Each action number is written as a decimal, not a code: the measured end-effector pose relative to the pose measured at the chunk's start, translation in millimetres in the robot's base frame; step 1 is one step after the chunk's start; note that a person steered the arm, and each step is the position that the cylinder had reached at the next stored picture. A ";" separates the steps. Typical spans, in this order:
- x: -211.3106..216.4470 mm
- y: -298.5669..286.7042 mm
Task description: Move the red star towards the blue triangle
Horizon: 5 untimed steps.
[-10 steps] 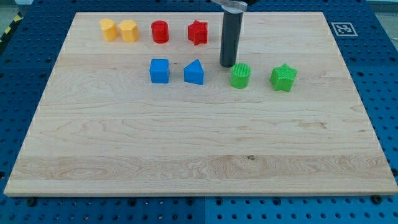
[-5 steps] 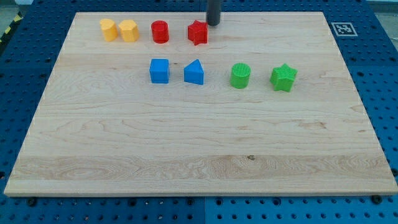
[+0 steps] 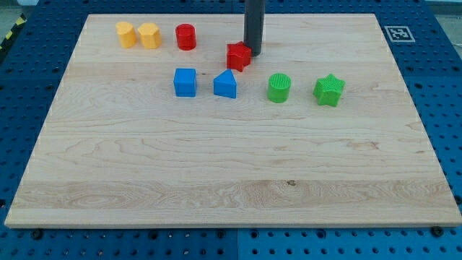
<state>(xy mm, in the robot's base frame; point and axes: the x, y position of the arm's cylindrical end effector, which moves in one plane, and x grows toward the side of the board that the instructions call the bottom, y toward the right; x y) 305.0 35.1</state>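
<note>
The red star lies on the wooden board, just above and to the right of the blue triangle, with a small gap between them. My tip stands right against the star's right side, at the view's upper middle. The rod rises from there out of the top of the view.
A blue cube sits left of the triangle. A green cylinder and a green star lie to its right. A red cylinder and two yellow blocks line the top left.
The tip went from beside the green cylinder up to the board's top edge, then came down behind the red star. The star has slid down and slightly right, closer to the blue triangle.
</note>
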 end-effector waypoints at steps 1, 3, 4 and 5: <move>-40.4 -0.5; -24.7 -14.5; -10.0 -19.9; -10.0 -28.1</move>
<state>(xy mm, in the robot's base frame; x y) 295.0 7.1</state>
